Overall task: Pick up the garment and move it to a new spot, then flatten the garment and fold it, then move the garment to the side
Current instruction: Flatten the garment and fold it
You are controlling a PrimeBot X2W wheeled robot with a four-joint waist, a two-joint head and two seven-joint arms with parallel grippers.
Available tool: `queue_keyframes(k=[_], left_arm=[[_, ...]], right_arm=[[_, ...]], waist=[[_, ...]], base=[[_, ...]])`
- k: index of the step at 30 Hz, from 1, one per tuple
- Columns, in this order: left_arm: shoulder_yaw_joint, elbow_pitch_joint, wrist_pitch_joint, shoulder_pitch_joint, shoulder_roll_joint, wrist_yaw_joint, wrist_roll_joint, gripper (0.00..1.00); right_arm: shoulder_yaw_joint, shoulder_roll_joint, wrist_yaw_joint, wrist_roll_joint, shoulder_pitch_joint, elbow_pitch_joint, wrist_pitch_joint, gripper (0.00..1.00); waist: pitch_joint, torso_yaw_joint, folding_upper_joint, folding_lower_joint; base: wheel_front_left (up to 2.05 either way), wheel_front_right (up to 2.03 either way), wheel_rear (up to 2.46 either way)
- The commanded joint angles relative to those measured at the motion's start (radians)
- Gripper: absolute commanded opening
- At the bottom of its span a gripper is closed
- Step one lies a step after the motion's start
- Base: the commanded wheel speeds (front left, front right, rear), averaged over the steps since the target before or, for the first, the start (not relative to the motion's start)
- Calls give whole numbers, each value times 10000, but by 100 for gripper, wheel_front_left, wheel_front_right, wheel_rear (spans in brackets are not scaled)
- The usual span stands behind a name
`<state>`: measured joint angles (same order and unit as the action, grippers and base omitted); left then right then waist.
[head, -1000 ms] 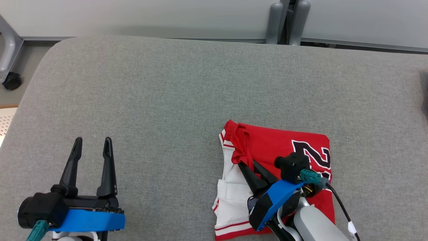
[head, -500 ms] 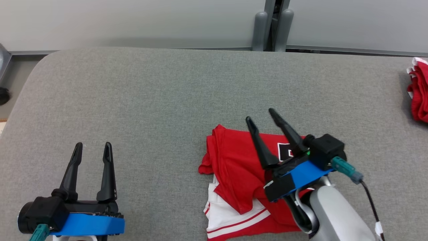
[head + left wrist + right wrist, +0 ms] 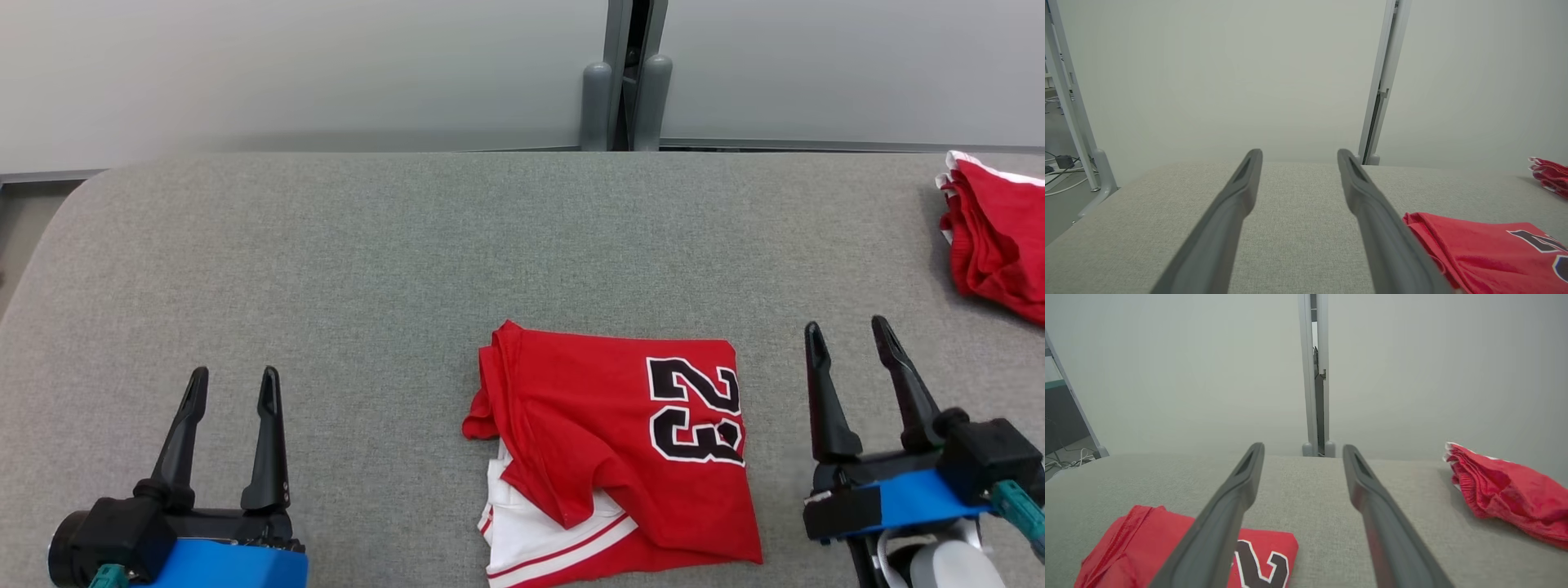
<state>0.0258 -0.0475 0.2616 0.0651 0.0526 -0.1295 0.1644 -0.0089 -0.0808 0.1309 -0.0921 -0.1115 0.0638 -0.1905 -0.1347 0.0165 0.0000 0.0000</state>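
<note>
Folded red jersey [image 3: 620, 441] lies bottom centre; left gripper [image 3: 233, 377] lower left, right gripper [image 3: 847, 327] lower right, both open, empty

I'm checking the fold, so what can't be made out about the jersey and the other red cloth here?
Jersey, head view: lower layers hidden under the top fold.
Its number, right wrist view: partly behind the right gripper, cut off by the bottom edge.
Other red cloth, head view: cut off by the right edge; bunched, type unclear.
</note>
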Motion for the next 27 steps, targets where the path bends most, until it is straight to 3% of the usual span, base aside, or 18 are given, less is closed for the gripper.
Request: queue_keyframes(k=[1,14,26,27], left_arm=[[9,46,45,-135,24,-12,-66,100],[-24,-8,45,-341,94,-4,-88,100],[-74,-23,45,-371,81,-4,-70,100],[-76,-21,45,-365,79,-3,-62,100]], right_arm=[[-62,28,-3,23,226,-105,-54,100],[-464,293,-3,135,1194,-578,86,100],[192,307,-3,210,1024,-148,247,100],[276,303,-3,178,1006,-76,287,49]], waist=[[31,-12,0,0],[212,32,0,0],[245,222,0,0],[232,239,0,0]], base=[[0,0,0],[0,0,0],[0,0,0],[0,0,0]])
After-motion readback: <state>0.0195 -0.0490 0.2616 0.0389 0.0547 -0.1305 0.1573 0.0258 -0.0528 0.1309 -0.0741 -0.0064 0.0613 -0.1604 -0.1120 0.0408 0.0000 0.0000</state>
